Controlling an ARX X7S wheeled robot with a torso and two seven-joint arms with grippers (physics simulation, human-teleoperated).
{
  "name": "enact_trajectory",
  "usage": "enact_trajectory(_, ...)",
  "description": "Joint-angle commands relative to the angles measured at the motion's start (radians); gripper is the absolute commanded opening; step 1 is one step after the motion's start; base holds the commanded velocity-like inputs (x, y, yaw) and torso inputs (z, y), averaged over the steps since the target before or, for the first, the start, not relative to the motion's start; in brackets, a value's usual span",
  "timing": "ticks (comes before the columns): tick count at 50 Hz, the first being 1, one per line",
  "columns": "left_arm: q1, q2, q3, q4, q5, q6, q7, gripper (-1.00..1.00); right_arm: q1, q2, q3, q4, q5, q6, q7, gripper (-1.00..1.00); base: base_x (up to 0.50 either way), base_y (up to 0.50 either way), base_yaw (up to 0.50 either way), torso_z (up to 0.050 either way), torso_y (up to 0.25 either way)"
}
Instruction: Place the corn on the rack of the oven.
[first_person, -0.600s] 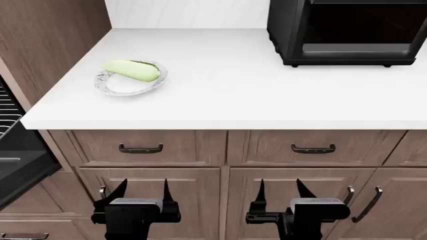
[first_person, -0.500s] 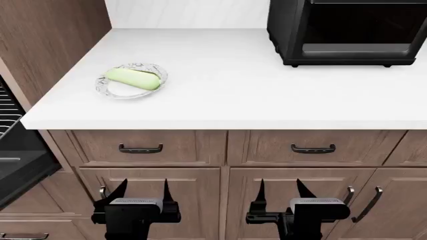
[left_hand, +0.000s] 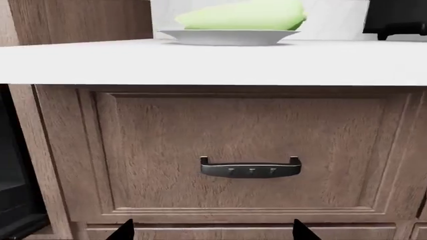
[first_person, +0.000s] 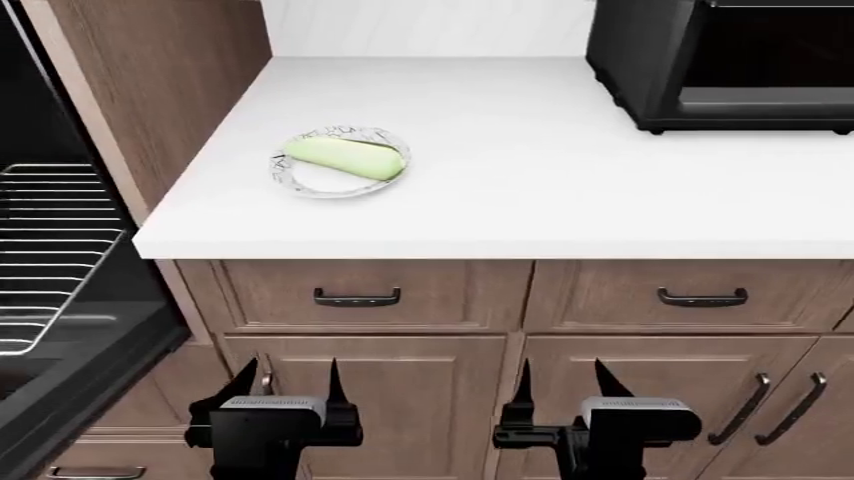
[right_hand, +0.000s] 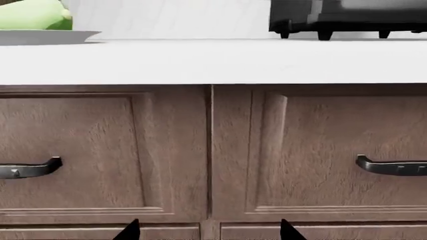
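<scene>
1. While the corn (first_person: 343, 158) lies on a plate (first_person: 296, 181) near the worktop's (first_person: 561, 180) left front corner, raise the left gripper (first_person: 286, 374) above that edge and approach the cob across its middle.
2. Both grippers, left and right (first_person: 558, 372), hang low before the cabinet doors, fingers spread and empty.
3. Left of the worktop, the rack (first_person: 40, 250) waits bare in the oven (first_person: 54, 350).

**My count of what's in view**

I see one pale green corn cob in its husk (first_person: 343, 158), one round patterned white plate (first_person: 296, 180), one silver wire rack (first_person: 47, 250), one small black countertop oven (first_person: 727, 60), two black pincers, left (first_person: 286, 380) and right (first_person: 567, 377), and three dark metal drawer handles (first_person: 356, 297).
</scene>
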Motion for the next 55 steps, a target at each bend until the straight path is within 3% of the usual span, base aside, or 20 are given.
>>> enact_trajectory(1,-0.003,-0.019,0.02,-0.004,-0.021,0.005,-0.015,1.0,0.003,0.016,-0.02,0.003,0.017,0.002,0.024,1.0,0.0,0.43,0.0,0.0,0.0)
enact_trajectory(15,-0.005,-0.03,0.033,-0.006,-0.031,0.01,-0.039,1.0,0.007,0.03,-0.034,0.008,0.036,-0.001,0.043,1.0,0.0,0.23,0.0,0.002,0.0)
enact_trajectory(47,0.007,-0.065,0.08,0.023,-0.065,0.013,-0.064,1.0,0.005,0.059,-0.073,-0.003,0.07,-0.024,0.075,1.0,0.0,0.0,0.0,0.05,0.0)
enact_trajectory(51,0.015,-0.07,0.078,0.149,-0.103,-0.092,-0.077,1.0,0.002,0.06,-0.075,-0.064,0.092,0.008,0.081,1.0,0.0,0.0,0.0,0.025,0.0)
enact_trajectory(53,0.029,-0.076,0.063,0.284,-0.161,-0.19,-0.089,1.0,0.001,0.075,-0.079,-0.256,0.104,0.177,0.117,1.0,0.0,0.0,0.0,0.0,0.0)
enact_trajectory(55,0.026,-0.137,0.083,0.492,-0.268,-0.421,-0.064,1.0,0.007,0.094,-0.077,-0.462,0.149,0.342,0.131,1.0,0.0,0.0,0.0,0.0,0.0)
